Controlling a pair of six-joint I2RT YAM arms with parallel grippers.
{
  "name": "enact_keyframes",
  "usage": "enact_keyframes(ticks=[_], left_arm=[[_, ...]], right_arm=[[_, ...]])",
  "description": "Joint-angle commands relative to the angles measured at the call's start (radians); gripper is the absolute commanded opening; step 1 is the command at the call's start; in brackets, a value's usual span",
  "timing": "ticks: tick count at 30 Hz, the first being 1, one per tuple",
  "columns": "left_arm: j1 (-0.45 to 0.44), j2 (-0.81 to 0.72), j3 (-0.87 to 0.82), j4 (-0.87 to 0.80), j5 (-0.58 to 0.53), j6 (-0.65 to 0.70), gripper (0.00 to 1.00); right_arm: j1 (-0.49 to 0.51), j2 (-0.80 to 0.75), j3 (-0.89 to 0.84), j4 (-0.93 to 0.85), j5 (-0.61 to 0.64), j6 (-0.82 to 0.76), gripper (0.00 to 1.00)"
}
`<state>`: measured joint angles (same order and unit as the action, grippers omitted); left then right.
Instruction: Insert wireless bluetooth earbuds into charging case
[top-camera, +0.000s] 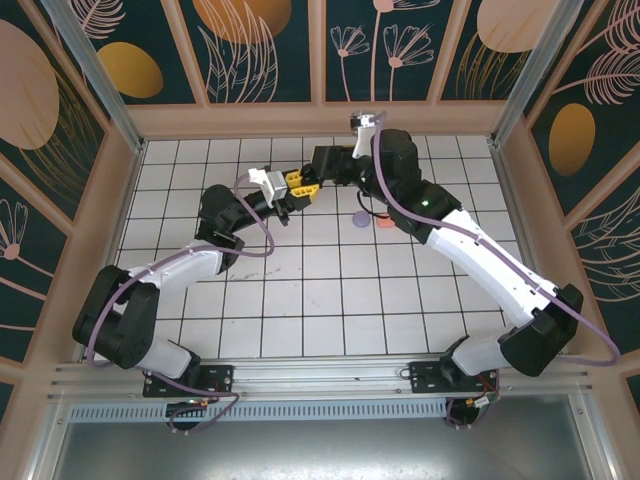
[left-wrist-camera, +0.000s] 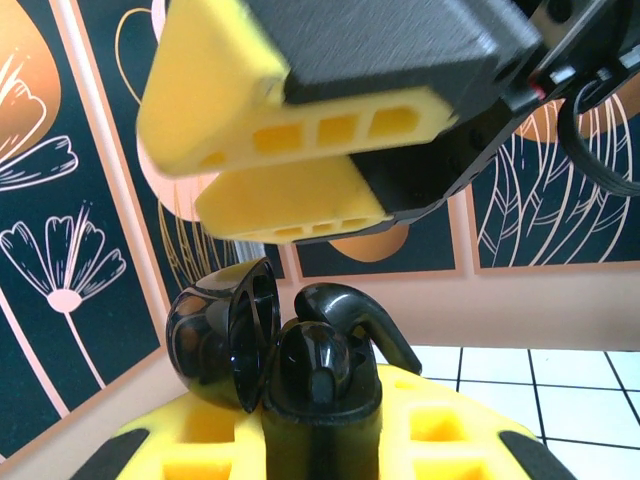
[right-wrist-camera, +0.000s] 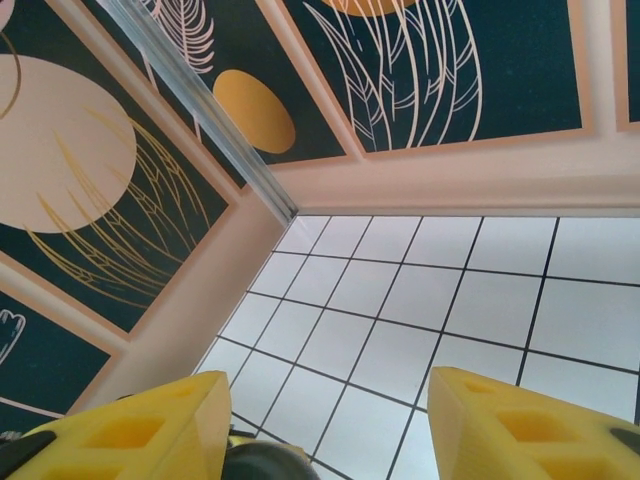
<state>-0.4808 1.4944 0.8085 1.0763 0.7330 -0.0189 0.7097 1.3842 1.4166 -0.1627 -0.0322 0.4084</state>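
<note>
White tiles with dark grid lines cover the table (top-camera: 300, 290), and dark teal panels painted with pale flowers and leaves wall it in. From the near left, we see the left arm reach up towards the middle of the table. Its left gripper (top-camera: 285, 207) is closed tight on the black charging case (left-wrist-camera: 320, 410), held up off the tiles between the yellow fingers (left-wrist-camera: 190, 445). In the left wrist view the case's lid (left-wrist-camera: 225, 345) stands open to the left. A black earbud (left-wrist-camera: 345, 310) sits at the case's mouth, its stem slanting out to the right; we cannot tell whether it is fully seated. Just above the case hangs the right gripper (left-wrist-camera: 190, 178). In its own wrist view the two yellow fingers stand well apart with nothing between them. Further right, a lilac case (top-camera: 360, 219) and a coral-pink case (top-camera: 383, 222) lie side by side on the tiles beside the right arm.
</note>
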Motion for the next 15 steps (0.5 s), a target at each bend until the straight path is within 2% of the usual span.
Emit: enact_keyframes(ticks=[1,6,15], left_arm=[[-0.003,0.023,-0.012,0.092,0.016,-0.049,0.0],[-0.002,0.045,-0.029,0.121,0.013,-0.06,0.0],[-0.002,0.07,-0.027,0.111,0.029,-0.046,0.0]], right_arm=[[-0.014,-0.059,-0.022,0.011,-0.009,0.029,0.56],[-0.029,-0.088,-0.033,-0.045,-0.031,0.002,0.56],[-0.038,-0.063,0.043,-0.286,-0.21,-0.192,0.46]])
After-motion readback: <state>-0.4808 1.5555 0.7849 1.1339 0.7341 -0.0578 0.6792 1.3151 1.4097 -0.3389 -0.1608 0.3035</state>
